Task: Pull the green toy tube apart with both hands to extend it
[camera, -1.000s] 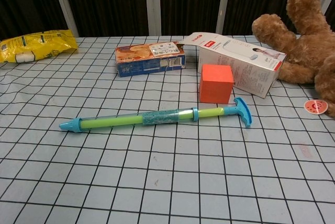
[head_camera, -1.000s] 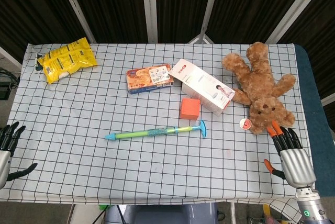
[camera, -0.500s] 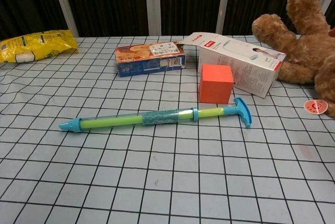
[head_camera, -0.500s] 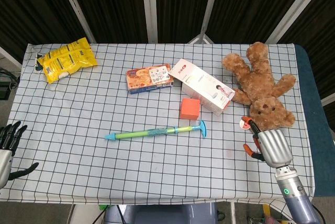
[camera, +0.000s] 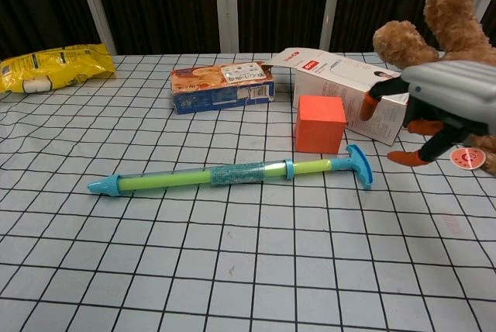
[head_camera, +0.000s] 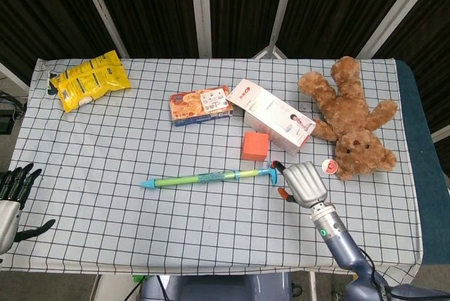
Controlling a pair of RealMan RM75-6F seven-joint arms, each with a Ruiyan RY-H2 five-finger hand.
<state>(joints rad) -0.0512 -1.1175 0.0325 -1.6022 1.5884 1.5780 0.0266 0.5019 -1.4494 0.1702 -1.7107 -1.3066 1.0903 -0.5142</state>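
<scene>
Right hand [head_camera: 302,180] with silver-grey metal back, black fingers with orange tips [camera: 375,102], round wrist with small green light, blue-grey forearm [head_camera: 342,245], left hand [head_camera: 13,195] with black fingers and silver-grey palm

Items on the checked surface [head_camera: 105,174], by count:
- green toy tube [head_camera: 208,177], blue T-handle and tip: 1
- orange cube [head_camera: 255,145]: 1
- biscuit box [head_camera: 201,105], orange and blue: 1
- white carton [head_camera: 273,116], red print: 1
- brown teddy bear [head_camera: 351,118]: 1
- yellow snack bag [head_camera: 88,79]: 1
- small round red-and-white tag [head_camera: 328,167]: 1
- robot hands: 2, left hand [head_camera: 13,192], right hand [head_camera: 302,181]
</scene>
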